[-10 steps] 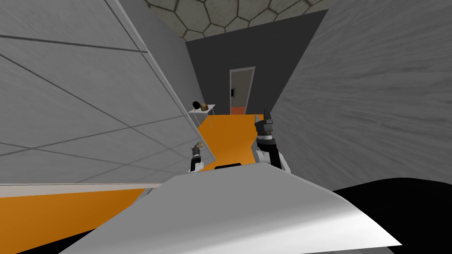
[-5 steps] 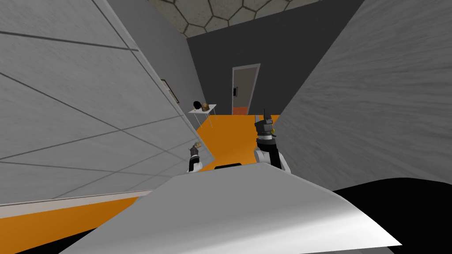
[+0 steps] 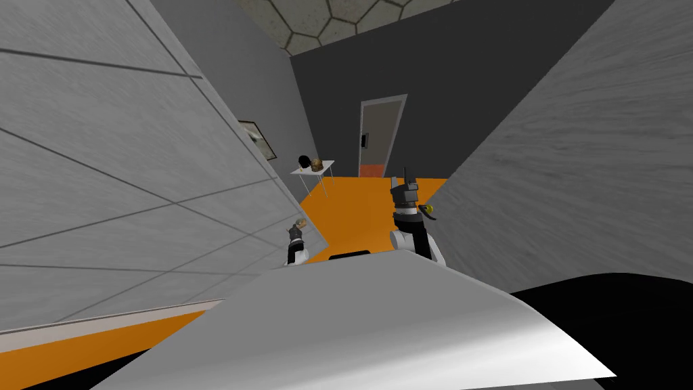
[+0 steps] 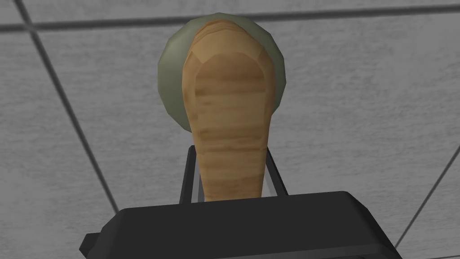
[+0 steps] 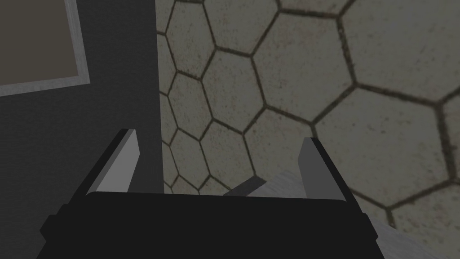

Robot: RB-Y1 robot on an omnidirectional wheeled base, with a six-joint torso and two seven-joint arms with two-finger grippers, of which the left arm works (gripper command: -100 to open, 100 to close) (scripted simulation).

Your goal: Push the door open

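Both left gripper (image 4: 230, 153) blades clamp the door handle (image 4: 229, 103), which may slip as the door (image 3: 135, 169) swings; right gripper (image 5: 220, 150) gapes.

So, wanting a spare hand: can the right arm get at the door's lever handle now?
Probably not usefully: the left gripper is shut on the lever handle, covering its grip. The open right gripper stands apart, with nothing between.
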